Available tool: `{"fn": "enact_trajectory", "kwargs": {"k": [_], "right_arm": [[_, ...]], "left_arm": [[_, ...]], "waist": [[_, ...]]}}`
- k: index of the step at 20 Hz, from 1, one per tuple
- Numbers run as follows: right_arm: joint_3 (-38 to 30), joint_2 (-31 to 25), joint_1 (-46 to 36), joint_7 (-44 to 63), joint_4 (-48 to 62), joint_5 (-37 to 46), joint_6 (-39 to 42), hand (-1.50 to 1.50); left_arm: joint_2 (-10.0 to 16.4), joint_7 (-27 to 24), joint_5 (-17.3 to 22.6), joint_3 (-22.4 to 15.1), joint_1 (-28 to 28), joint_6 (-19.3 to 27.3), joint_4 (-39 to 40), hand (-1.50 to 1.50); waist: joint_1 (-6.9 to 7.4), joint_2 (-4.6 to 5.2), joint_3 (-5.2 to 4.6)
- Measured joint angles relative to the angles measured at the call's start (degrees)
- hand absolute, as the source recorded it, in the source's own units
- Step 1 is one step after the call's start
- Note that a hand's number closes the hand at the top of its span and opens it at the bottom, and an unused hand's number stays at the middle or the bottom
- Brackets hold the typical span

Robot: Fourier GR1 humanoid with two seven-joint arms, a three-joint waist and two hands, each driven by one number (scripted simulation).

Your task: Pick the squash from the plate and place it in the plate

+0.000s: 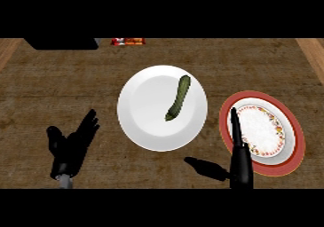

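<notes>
Bare counter [59,88] left of the white plate [144,111], red-rimmed plate [272,128] close on its right.

Counter [72,88] rough brown wood grain; white plate [141,115] smooth, glossy; squash [179,98] matt green.

A dark green squash [178,98] is lying lengthwise on the white plate [141,122] at the middle of the wooden counter [53,88], its upper end tilting toward the right. The right hand [241,162] is extending up from the lower edge, its straight fingers overlapping the left rim of the red-rimmed plate [246,98] (contact cannot be judged) and its thumb pointing left. The left hand [71,146] is resting open at the lower left, fingers up, well apart from both plates.
</notes>
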Motion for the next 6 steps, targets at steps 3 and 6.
{"fn": "enact_trajectory", "kwargs": {"k": [3,6], "right_arm": [[1.51,-0.98,4.44,0.78,-3.35,2.47,-0.17,-1.50],[2.20,-1.34,7.72,0.61,-5.47,3.82,0.18,-1.50]], "left_arm": [[-0.22,-0.09,-0.03,0.05,0.40,-0.46,-0.27,0.00],[-0.39,-0.65,-0.33,0.52,0.13,-0.60,0.16,0.00]], "waist": [[0.03,-0.01,0.01],[0.05,-0.01,0.02]]}}
